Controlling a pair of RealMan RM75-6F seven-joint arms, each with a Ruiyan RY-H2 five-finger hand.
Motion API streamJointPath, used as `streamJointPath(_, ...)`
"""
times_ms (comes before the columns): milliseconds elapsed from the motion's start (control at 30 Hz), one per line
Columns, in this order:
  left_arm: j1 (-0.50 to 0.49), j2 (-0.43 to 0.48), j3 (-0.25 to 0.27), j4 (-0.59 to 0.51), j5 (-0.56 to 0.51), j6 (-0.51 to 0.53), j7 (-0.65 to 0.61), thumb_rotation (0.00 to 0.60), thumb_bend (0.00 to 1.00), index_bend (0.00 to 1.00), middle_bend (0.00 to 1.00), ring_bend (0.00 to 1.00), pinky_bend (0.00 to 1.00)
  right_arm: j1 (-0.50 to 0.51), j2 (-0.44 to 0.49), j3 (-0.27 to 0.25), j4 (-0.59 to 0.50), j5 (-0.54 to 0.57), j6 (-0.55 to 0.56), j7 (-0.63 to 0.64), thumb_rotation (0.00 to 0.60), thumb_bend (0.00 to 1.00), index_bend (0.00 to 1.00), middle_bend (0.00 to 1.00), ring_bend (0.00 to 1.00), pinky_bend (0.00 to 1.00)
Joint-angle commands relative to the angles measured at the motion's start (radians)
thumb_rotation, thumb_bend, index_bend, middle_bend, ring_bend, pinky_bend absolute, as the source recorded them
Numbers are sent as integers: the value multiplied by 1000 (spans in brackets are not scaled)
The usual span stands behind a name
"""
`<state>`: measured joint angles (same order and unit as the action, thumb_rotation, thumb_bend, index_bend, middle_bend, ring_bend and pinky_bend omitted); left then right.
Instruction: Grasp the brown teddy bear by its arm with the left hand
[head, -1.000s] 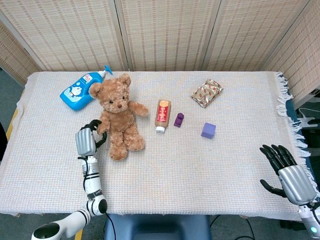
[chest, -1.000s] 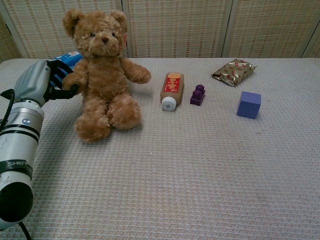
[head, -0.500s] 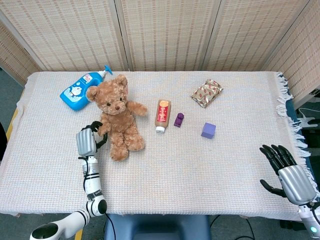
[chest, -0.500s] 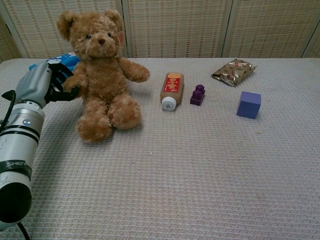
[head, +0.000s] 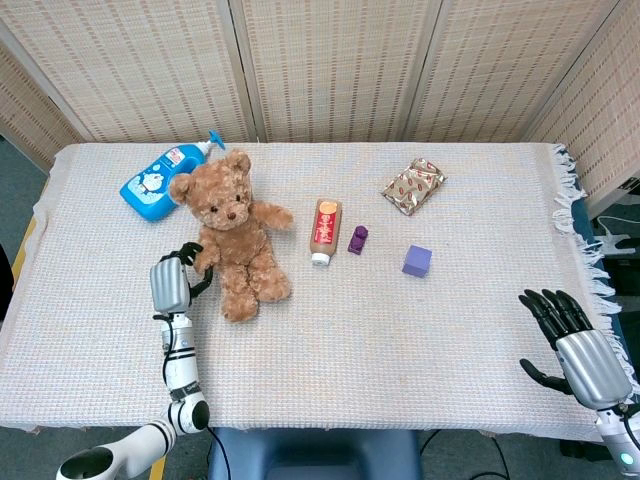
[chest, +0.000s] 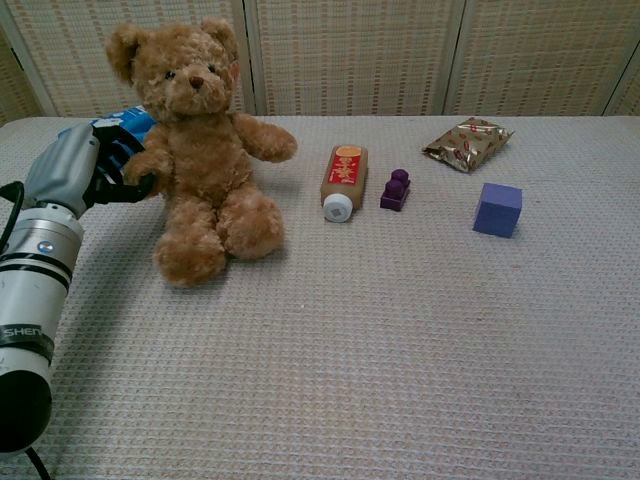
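The brown teddy bear (head: 236, 232) (chest: 203, 152) sits upright on the left half of the table, tilted slightly toward the left. My left hand (head: 174, 280) (chest: 85, 167) is at the bear's side and its dark fingers grip the end of the bear's arm (chest: 148, 165). My right hand (head: 573, 343) hovers at the table's front right corner, fingers spread, holding nothing; the chest view does not show it.
A blue lotion bottle (head: 165, 180) lies behind the bear. To the bear's right lie an orange-labelled bottle (head: 324, 229), a small purple toy (head: 357, 239), a purple cube (head: 418, 261) and a foil snack packet (head: 414, 185). A woven cloth (head: 400, 330) covers the table.
The left hand has drawn the bear's arm slightly to the left and the bear's head and body have leaned that way. The right hand has not moved.
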<state>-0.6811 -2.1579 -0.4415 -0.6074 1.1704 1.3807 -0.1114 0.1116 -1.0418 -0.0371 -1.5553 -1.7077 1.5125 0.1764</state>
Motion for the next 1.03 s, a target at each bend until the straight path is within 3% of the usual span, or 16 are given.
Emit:
streamJointPath(33, 18, 39, 22, -23, 26, 8, -17, 600, 402, 179, 283, 315, 475, 2, -1, -1, -1, 1, -6, -6, 600, 128, 0, 44, 0, 33)
streamJointPath(133, 62, 119, 76, -95, 75, 26, -22, 600, 398, 20, 102, 170, 414, 3, -2, -3, -3, -1, -10, -11, 600, 128, 0, 43, 0, 33)
streamJointPath(233, 138, 242, 158, -226, 133, 49, 9, 600, 404, 0, 5, 45, 352, 2, -5, -2, -3, 2, -11, -17, 600, 127, 0, 43, 0, 33)
streamJointPath(433, 311, 503, 322, -535, 226, 135, 88, 600, 406, 0, 0, 0, 321, 3, -11, -3, -5, 1, -15, -29, 600, 128, 0, 44, 0, 33)
streamJointPath(667, 450, 700, 471, -747, 326, 232, 175, 600, 405, 0, 0, 0, 316, 5, -26, 0, -6, 6, -23, -54, 600, 128, 0, 43, 0, 33)
streamJointPath(867, 470, 792, 511, -874, 341, 210, 255, 600, 393, 0, 0, 0, 311, 7, -38, 2, 0, 6, -25, -78, 600, 127, 0, 44, 0, 33)
streamJointPath(1033, 485, 835, 510, -968, 338, 194, 326, 600, 399, 0, 0, 0, 312, 6, -31, -4, 0, 4, -27, -71, 600, 127, 0, 44, 0, 33)
